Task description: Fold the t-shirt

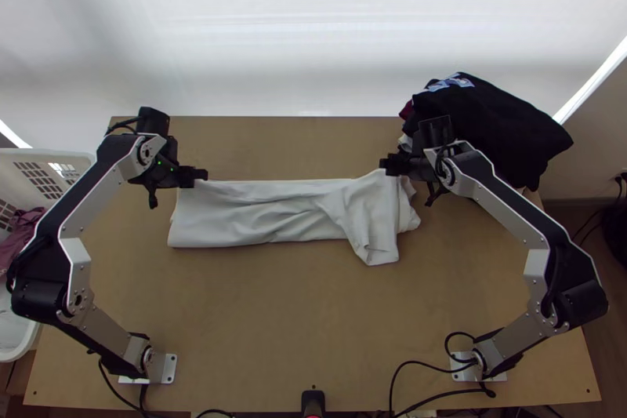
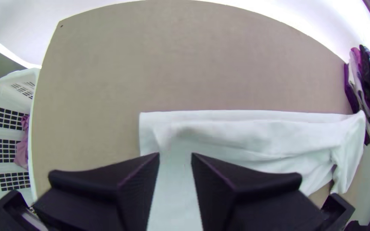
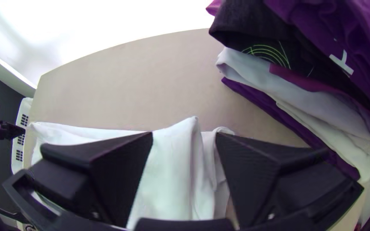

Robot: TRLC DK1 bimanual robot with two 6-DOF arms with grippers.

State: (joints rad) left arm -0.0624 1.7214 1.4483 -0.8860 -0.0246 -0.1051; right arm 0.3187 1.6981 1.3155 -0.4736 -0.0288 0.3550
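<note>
A: Quick status, where's the tee?
B: White T-shirt (image 1: 251, 222) is on the light wooden table (image 1: 298, 324), nearer the far edge than the near one. Long strip, folded lengthwise, long axis L-R, approx. parallel to the far edge.
A: Grippers?
B: L gripper (image 2: 175, 155) is at the strip's L end by its far corner, fingers closed, cloth clamped. R gripper (image 3: 184, 136) is over the far side of the R end, fingers closed too, cloth in the pinch.
A: Which end's the problem?
B: R end. Flap (image 1: 368, 222) there is rumpled & sticks out toward the near edge; L end's fairly straight. Layers at the R end are hard to read, might be a sleeve or just loose hem.
A: So, next?
B: R arm's nearer the messy bit. Tee runs from R gripper toward the L arm & the near edge, so prob. tidy that flap, then fold end to end, i.e. across the long axis. Lengthwise part looks mostly done.
A: Risk?
B: Grabbing top layer only, b/c the rest would drag. Also mind the clothes stack (image 1: 490, 120), far R corner, close to R gripper.
</note>
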